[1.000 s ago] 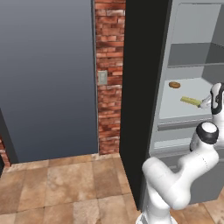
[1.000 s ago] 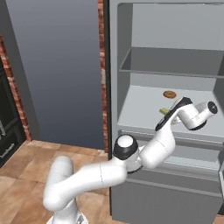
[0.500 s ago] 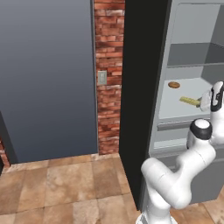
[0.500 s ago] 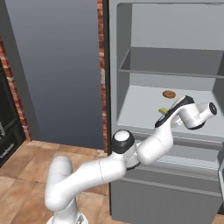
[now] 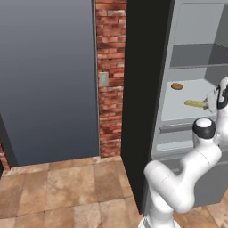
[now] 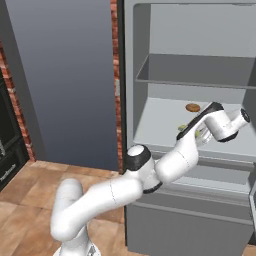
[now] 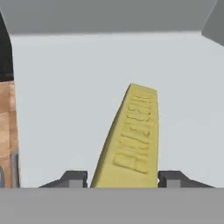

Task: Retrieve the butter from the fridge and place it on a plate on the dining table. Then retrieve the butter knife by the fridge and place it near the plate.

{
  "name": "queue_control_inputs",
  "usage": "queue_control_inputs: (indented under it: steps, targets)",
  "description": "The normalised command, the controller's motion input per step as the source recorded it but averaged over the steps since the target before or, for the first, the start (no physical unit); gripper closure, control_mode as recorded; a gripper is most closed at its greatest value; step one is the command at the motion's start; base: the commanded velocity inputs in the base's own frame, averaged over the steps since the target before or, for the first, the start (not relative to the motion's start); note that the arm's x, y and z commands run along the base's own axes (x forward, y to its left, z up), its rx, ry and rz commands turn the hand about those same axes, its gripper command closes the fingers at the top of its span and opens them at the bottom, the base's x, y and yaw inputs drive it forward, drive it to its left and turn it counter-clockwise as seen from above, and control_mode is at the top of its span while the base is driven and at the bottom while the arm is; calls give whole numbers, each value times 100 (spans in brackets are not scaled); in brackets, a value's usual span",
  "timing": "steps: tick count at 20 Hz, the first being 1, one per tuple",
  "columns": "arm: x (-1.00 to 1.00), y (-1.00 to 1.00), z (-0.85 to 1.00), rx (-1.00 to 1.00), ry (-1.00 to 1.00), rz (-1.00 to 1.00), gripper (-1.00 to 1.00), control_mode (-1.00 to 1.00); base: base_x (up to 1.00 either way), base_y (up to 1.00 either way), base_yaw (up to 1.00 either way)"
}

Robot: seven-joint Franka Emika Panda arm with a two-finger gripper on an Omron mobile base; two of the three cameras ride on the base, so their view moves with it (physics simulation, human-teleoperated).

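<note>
The yellow butter (image 7: 131, 135) lies flat on the middle shelf of the open fridge (image 6: 131, 75). In the hand view it runs lengthwise away from me, with its near end between my two dark fingertips (image 7: 74, 177). My gripper (image 7: 124, 177) is open and straddles that end closely, with barely any gap on either side. From the left base view the butter (image 5: 194, 103) rests just left of the gripper (image 5: 210, 102) on the pale shelf. The plate, dining table and butter knife are out of view.
A small round brown food item (image 5: 177, 86) sits farther back on the same shelf (image 6: 150, 127). Another shelf (image 6: 190, 80) hangs above it, and a drawer front (image 6: 200, 220) lies below. The fridge's dark side panel (image 5: 142, 111), a brick strip (image 5: 109, 67) and tiled floor (image 5: 67, 187) lie to the left.
The hand has pushed a little deeper into the fridge, bringing the fingers alongside the butter. The butter has shifted a little on the shelf.
</note>
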Motion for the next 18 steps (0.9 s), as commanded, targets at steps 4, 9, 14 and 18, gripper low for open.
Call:
queue_control_inputs:
  steps: [4,9,14,18]
  targets:
    - [-100,60,17,-20,0,-17,100,-100,0,0,0]
    - [-100,100,0,-17,0,-2,100,-100,0,0,0]
    - [-100,99,11,-5,1,0,100,-100,0,0,0]
    - [-100,85,26,-10,0,-4,100,-100,0,0,0]
